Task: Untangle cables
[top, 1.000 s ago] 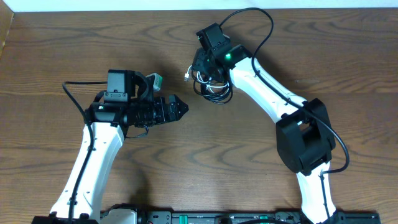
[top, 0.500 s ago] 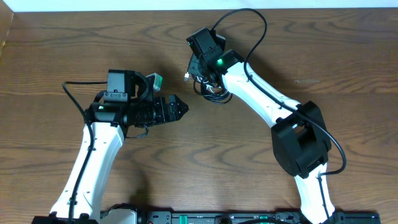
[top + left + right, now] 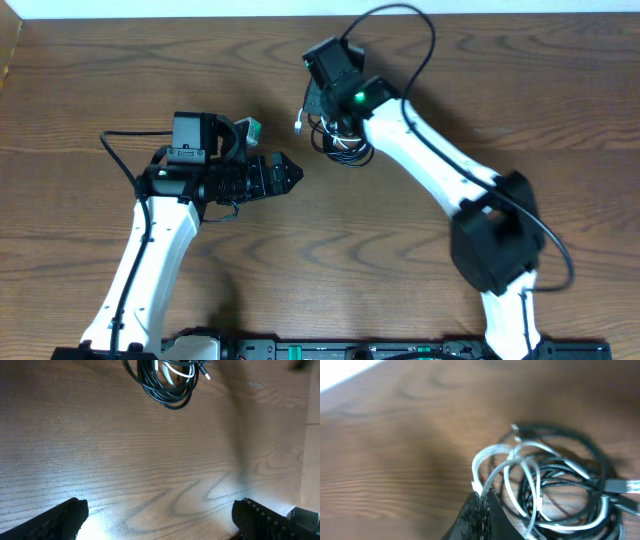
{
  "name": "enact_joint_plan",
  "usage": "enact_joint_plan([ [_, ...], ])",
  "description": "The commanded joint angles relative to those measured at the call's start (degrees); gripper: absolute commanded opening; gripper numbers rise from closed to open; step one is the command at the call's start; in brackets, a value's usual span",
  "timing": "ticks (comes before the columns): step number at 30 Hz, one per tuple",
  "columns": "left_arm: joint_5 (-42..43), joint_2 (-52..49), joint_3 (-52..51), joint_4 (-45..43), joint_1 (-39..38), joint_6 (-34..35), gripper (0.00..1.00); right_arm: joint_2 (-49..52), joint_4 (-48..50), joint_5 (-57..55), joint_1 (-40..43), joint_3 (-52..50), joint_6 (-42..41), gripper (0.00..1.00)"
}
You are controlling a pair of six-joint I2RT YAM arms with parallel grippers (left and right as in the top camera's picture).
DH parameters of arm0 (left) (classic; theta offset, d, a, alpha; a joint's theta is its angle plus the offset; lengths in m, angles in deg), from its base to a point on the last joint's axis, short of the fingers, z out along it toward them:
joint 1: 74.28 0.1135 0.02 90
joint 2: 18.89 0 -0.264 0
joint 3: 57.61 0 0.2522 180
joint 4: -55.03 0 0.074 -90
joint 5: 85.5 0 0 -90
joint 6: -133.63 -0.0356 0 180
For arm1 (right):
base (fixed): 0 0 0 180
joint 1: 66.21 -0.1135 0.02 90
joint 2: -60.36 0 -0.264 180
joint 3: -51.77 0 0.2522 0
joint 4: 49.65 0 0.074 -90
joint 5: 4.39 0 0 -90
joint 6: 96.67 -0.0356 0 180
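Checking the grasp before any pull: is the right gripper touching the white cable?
Touching. The right wrist view shows the shut right gripper pinching a loop of the white cable right at its tips, with no gap between them.

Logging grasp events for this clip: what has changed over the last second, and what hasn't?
The right gripper shut its jaws on a loop of the white cable, its wrist rising a little above the bundle. The black cables lie coiled where they were. The left gripper stayed open and still, apart from them.
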Motion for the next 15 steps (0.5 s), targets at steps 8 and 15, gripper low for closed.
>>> enact_joint_plan([
  [8,0.7,-0.4,0.6,0.0,0.2,-0.4,0.98,-20.5,0.6,-1.9,0.6,0.5,13.4,0.01],
  [15,0.7,-0.4,0.6,0.0,0.2,-0.3,0.98,-24.5,1.4,-1.9,0.7,0.5,16.3,0.01],
])
